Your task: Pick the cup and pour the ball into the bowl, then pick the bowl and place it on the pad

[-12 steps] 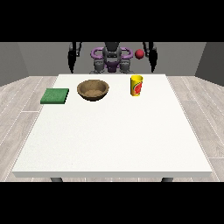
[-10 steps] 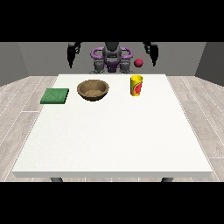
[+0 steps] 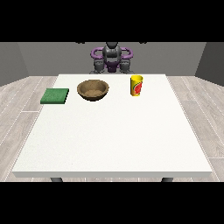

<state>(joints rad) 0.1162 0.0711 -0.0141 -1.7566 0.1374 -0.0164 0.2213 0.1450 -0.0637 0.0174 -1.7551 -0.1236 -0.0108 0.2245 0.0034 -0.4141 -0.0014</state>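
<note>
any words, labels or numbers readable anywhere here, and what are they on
No readable text anywhere in the front view.
Yellow cup: carries a red and green mark on its side, but no letters or numbers can be made out in it.
Brown wooden bowl: no markings.
Green square pad: no markings.
White table: no markings.

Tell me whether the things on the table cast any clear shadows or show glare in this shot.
Front view: lighting is flat and even; no distinct shadows show under the bowl, cup or green pad, and the white table shows no glare.
</note>
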